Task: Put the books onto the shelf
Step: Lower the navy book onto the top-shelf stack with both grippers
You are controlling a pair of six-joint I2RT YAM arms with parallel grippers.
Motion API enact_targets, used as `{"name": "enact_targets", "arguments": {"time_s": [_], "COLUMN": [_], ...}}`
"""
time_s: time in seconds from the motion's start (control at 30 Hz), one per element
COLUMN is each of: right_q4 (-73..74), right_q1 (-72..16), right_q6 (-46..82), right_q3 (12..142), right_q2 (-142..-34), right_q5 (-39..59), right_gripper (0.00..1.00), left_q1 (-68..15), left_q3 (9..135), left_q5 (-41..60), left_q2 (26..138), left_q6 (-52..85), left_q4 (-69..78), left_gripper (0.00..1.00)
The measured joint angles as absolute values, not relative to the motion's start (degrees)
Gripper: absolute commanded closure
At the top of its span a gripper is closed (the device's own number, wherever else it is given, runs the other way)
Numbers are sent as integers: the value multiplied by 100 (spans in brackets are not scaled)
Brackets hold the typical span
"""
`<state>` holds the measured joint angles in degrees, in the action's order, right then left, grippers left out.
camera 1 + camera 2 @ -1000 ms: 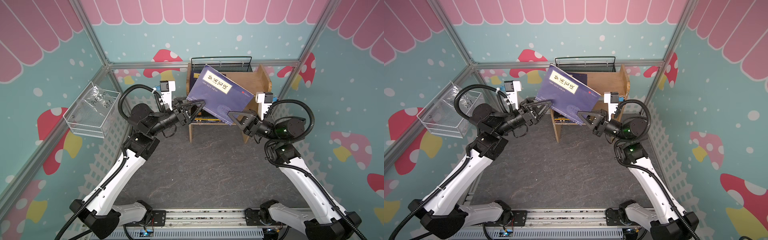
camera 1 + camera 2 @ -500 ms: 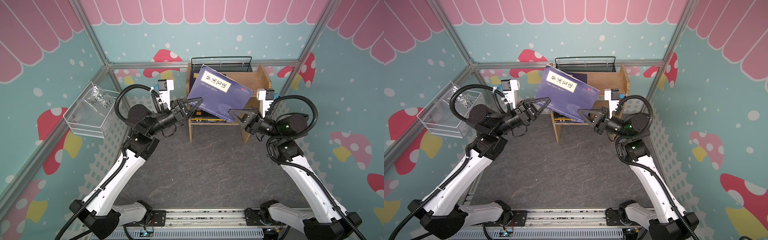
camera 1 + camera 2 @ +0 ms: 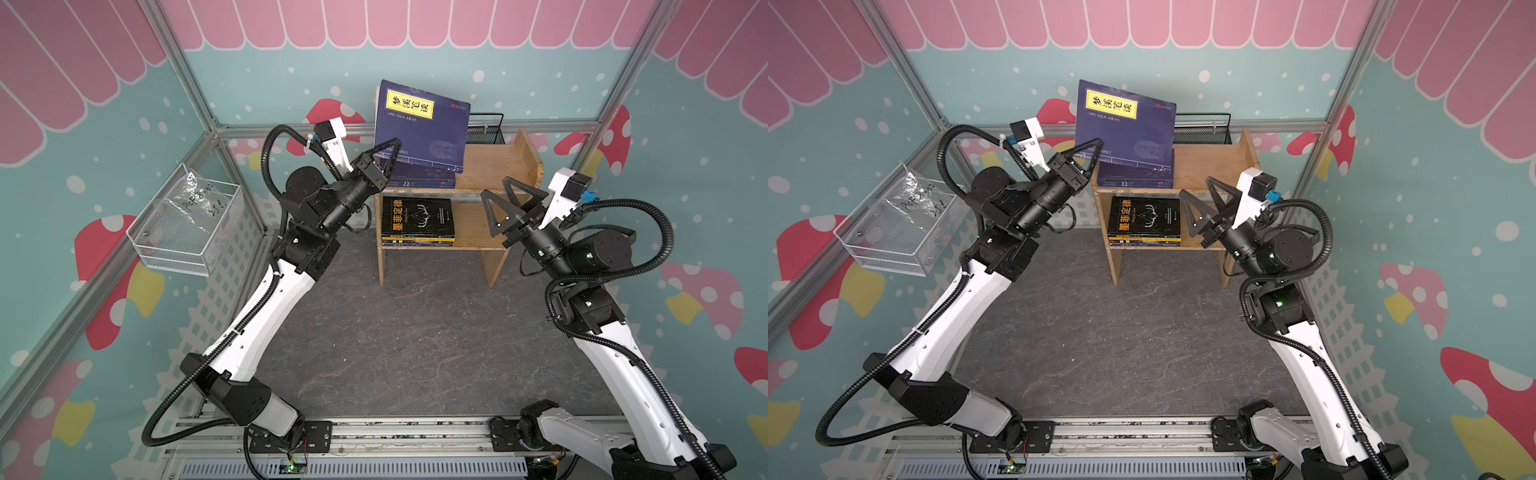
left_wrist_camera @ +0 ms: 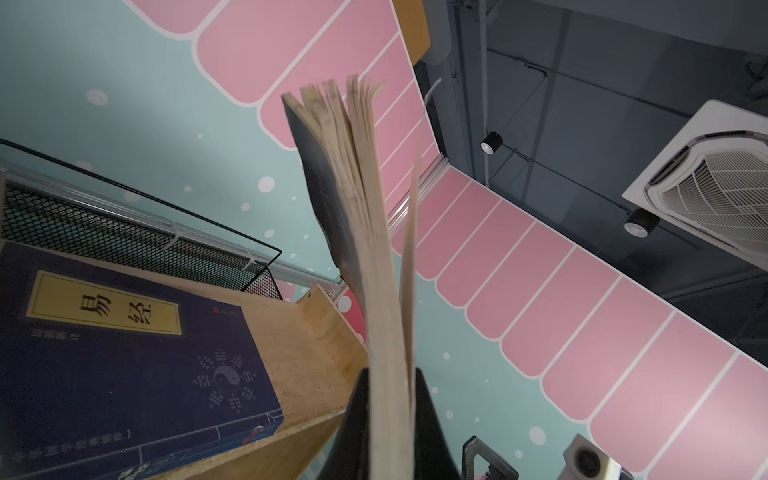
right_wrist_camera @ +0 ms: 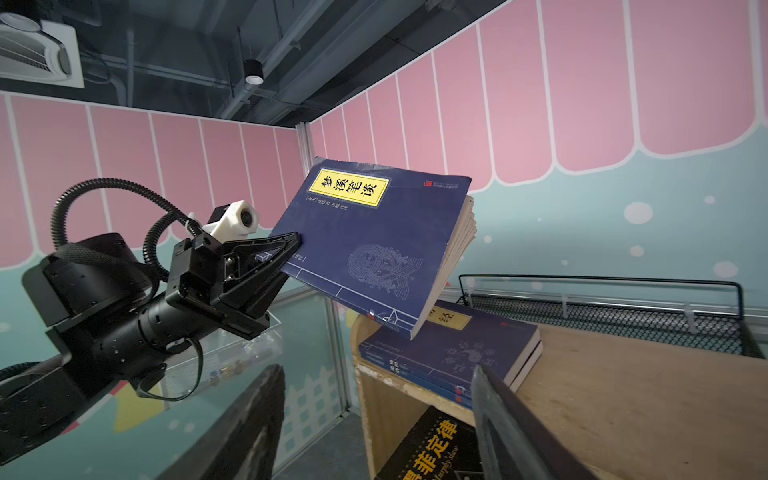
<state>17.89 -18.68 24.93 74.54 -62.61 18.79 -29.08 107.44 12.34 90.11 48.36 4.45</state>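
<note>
- Right wrist view: a navy book (image 5: 374, 241) with a yellow title label is held above the shelf (image 5: 623, 395), tilted, with its lowest corner just over the navy stack (image 5: 453, 353) lying flat on the shelf's top tier. Whether that corner touches the stack cannot be told.
- The left pincer (image 5: 286, 249) is clamped on one edge of this book's cover, on the side away from the shelf's bare half.
- In the left wrist view, loose pages are seen fanning apart beyond the fingers (image 4: 428, 428), so only part of the block is gripped tightly.
- In a top view the right pincer (image 3: 495, 188) is seen spread wide and empty, just in front of the shelf's right side panel.
- On the shelf's lower tier a black book (image 3: 417, 216) lies on a few others; a black mesh basket (image 3: 484, 133) stands behind the shelf.
- The held book is judged light, thin and floppy: when pinched at one edge, its free side is likely to sag and its pages to splay.
- The smooth cover may slide between the pads if the tilt is increased.
- A hold near the bound edge is judged best, where the block is stiffest; alternatively the free edge could be propped by the empty pincer.
- Squaring over the stack is judged to be needed before release, or the pages could fold under.
</note>
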Motion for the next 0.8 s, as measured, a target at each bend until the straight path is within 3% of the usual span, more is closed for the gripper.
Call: {"name": "enact_targets", "arguments": {"time_s": [0.27, 0.8], "right_q4": [1813, 2202], "right_q1": [-1885, -1885], "right_q6": [1756, 1678], "right_q3": [7830, 8416], "right_q2": [-7201, -8294], "right_q5": [1225, 932], "right_gripper": [26, 40], "left_q1": [-2893, -2617], "left_q3": [11587, 12005], "left_q5": [690, 753], "left_q2": [9743, 10372], "left_q6": [5057, 5625], "left_q4": [-419, -982], "left_gripper": [100, 100]}}
